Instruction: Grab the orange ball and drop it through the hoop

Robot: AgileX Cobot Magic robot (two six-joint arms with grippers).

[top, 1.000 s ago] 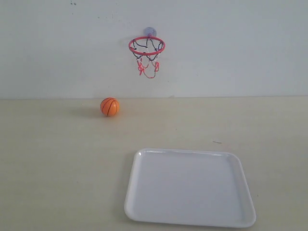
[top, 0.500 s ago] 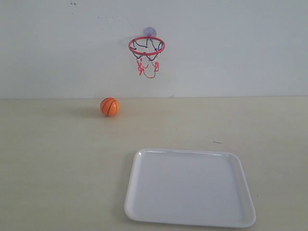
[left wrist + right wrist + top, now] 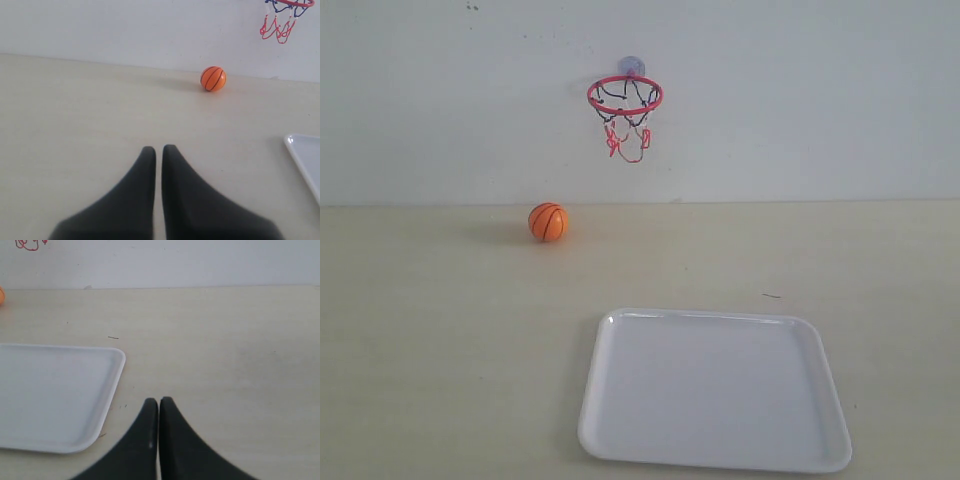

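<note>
Surface (image 3: pixel 440 350): pale beige, white wall (image 3: pixel 820 100) behind.
Left gripper (image 3: pixel 158 150): jaws clenched, empty.
Orange ball (image 3: pixel 547 222): far left, on surface by wall.
Hoop (image 3: pixel 625 96): on wall, above-right of ball.
Tray (image 3: pixel 710 315): white, near right.
Right gripper (image 3: pixel 158 401): jaws clenched, empty.

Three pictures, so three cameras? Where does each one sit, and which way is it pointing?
Exterior view: off the arms, facing the wall across the table; shows the hoop, orange ball and white tray; no robot parts.
Left wrist view: low over the table, facing the ball; left gripper shows, shut.
Right wrist view: low beside the tray; right gripper shows, shut.
All three share the tray.
</note>
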